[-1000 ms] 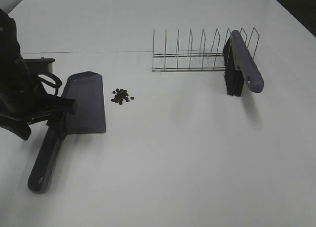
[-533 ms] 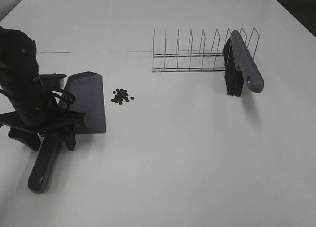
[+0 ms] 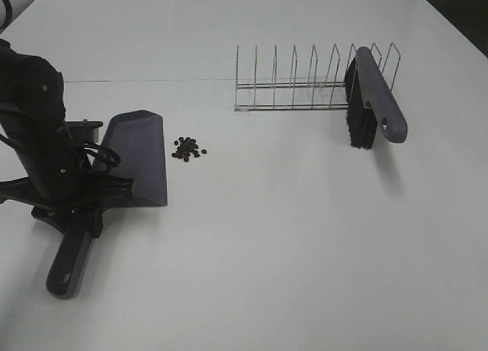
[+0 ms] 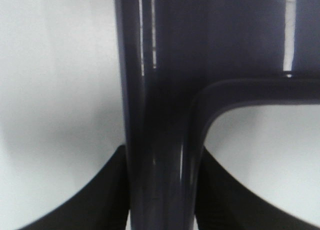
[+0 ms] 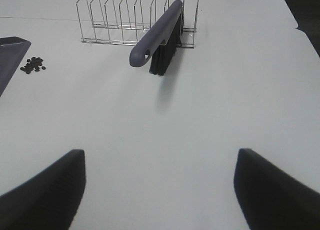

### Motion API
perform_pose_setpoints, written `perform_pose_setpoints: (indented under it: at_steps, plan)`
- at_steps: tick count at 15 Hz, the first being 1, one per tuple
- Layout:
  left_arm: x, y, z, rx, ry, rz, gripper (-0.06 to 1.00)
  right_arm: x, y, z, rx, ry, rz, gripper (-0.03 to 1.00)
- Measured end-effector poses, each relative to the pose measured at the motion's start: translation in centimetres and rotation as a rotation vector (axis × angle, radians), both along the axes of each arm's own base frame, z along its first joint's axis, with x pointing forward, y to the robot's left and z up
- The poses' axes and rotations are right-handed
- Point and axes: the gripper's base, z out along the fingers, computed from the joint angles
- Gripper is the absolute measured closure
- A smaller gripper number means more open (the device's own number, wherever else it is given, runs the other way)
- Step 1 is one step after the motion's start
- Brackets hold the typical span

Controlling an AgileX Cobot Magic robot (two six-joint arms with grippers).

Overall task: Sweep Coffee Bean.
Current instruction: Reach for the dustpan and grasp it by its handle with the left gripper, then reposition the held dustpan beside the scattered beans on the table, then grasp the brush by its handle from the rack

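Note:
The coffee beans (image 3: 188,149) lie in a small loose cluster on the white table, just right of the grey dustpan's blade (image 3: 141,156). They also show in the right wrist view (image 5: 33,65). My left gripper (image 3: 76,206) is down over the dustpan's handle (image 3: 67,261). In the left wrist view its fingers (image 4: 117,190) press against both sides of the handle (image 4: 162,115). My right gripper (image 5: 160,155) is open and empty, well short of the brush (image 5: 155,32), and is out of the exterior view.
The grey brush (image 3: 377,99) with black bristles leans at the right end of a wire rack (image 3: 293,88) behind the beans. The rack also shows in the right wrist view (image 5: 115,20). The table's edges are far off.
My left arm has come down and forward over the dustpan's handle, and its fingers have closed on it. The dustpan has shifted slightly to the right. The beans and brush have not moved.

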Motion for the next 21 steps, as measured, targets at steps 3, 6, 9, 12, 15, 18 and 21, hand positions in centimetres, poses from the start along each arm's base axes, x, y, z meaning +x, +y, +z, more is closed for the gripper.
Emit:
perform_pose_setpoints:
  at_steps: [3,6,9,12,15,18,21]
  plan:
    - [0.0,0.0,1.1,-0.012,-0.03,0.021,0.62,0.0,0.0,0.0,0.0,0.0,0.0,0.28]
    - [0.0,0.2,5.0,-0.03,-0.146,0.027,0.62,0.0,0.0,0.0,0.0,0.0,0.0,0.28]
    - [-0.1,0.4,6.9,-0.035,-0.205,0.023,0.62,0.0,0.0,0.0,0.0,0.0,0.0,0.28]
    - [-0.2,0.5,7.0,-0.029,-0.201,0.022,0.62,0.4,0.0,0.4,0.0,0.001,-0.001,0.28]
    - [-0.2,0.5,7.0,-0.029,-0.201,0.012,0.62,3.0,-0.1,3.0,0.006,-0.106,-0.008,0.28]
    - [-0.2,0.5,7.0,-0.027,-0.196,0.004,0.62,7.6,0.0,5.9,0.026,-0.129,-0.012,0.28]
    - [-0.3,0.5,6.9,-0.024,-0.191,-0.019,0.62,13.7,0.0,9.2,0.047,-0.047,-0.011,0.28]
